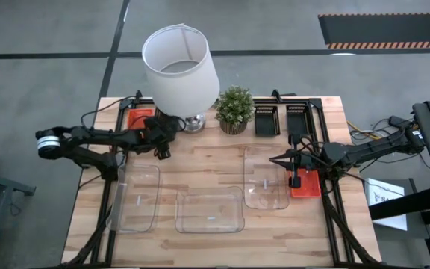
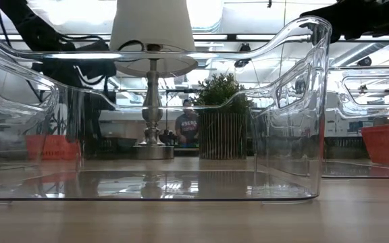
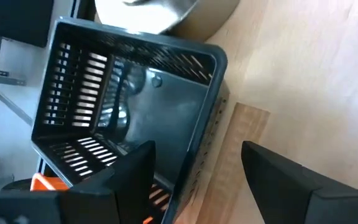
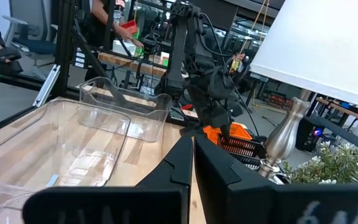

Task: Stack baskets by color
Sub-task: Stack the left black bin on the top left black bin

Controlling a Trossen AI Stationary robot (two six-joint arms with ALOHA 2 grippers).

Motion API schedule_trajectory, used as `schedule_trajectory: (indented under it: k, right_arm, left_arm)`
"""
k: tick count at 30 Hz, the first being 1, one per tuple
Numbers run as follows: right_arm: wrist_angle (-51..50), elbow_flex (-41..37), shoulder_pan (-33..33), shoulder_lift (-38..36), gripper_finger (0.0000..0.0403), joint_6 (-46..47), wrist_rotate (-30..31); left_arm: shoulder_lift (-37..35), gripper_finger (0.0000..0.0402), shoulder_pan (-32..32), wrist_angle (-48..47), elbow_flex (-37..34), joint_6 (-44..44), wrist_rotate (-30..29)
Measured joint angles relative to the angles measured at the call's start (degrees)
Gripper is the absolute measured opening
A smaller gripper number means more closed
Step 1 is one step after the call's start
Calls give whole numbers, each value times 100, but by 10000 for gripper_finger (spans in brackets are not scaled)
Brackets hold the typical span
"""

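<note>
At the back left of the pale wooden table (image 1: 207,161), beside the silver base (image 1: 193,123) of a lamp with a white drum shade (image 1: 179,67), we see the left gripper (image 1: 159,146) poised over a black rectangular plastic basket with slatted sides (image 3: 166,106). Its claw stands apart and astride one long wall of that basket, with one finger (image 3: 129,180) inside and the other (image 3: 291,186) outside above the bare wood. We see no clamp on the wall. Red-orange plastic (image 3: 42,183) shows through the slats below the black basket, and a red-orange shallow basket (image 1: 139,117) lies at the table's back left corner just behind the gripper. From above, the black basket itself is lost to us under the arm and the shade.

On the right side, the right gripper (image 1: 295,178) hangs with its claw pressed together and empty over the inner edge of a second red-orange basket (image 1: 310,188). That basket lies just beside a clear transparent basket (image 1: 266,179). Two more clear transparent baskets sit along the front, one at the centre (image 1: 209,213) and one at the left (image 1: 138,196). Two further black slatted baskets (image 1: 266,119) (image 1: 297,118) rest side by side at the back, right of a small potted green plant (image 1: 235,110). We glimpse a seated person (image 2: 188,126) in the room beyond the table
</note>
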Motion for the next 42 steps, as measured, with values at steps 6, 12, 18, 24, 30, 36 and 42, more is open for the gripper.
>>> schedule_trajectory:
  k: [6, 12, 18, 24, 30, 36, 42]
  right_arm:
    - [5, 0, 0, -2, 9, 6, 0]
    - [4, 0, 0, -2, 9, 8, 0]
    - [4, 0, 0, -2, 9, 7, 0]
    - [-1, 0, 0, -4, 9, 65, 0]
    - [4, 0, 0, -4, 9, 148, 0]
    - [-2, 0, 0, -4, 9, 275, 0]
    - [-2, 0, 0, 0, 9, 275, 0]
  left_arm:
    - [216, 216, 0, 136, -4, 88, -73]
    - [311, 166, 11, 153, -4, 138, -73]
    - [169, 99, 11, 123, -4, 157, -71]
    - [-47, 24, 7, 93, 12, 355, -62]
    - [-440, 7, -52, -105, 135, 388, -45]
    - [-966, 1, -296, -580, 351, 204, -6]
    - [-1453, 1, -581, -686, 424, 7, 279]
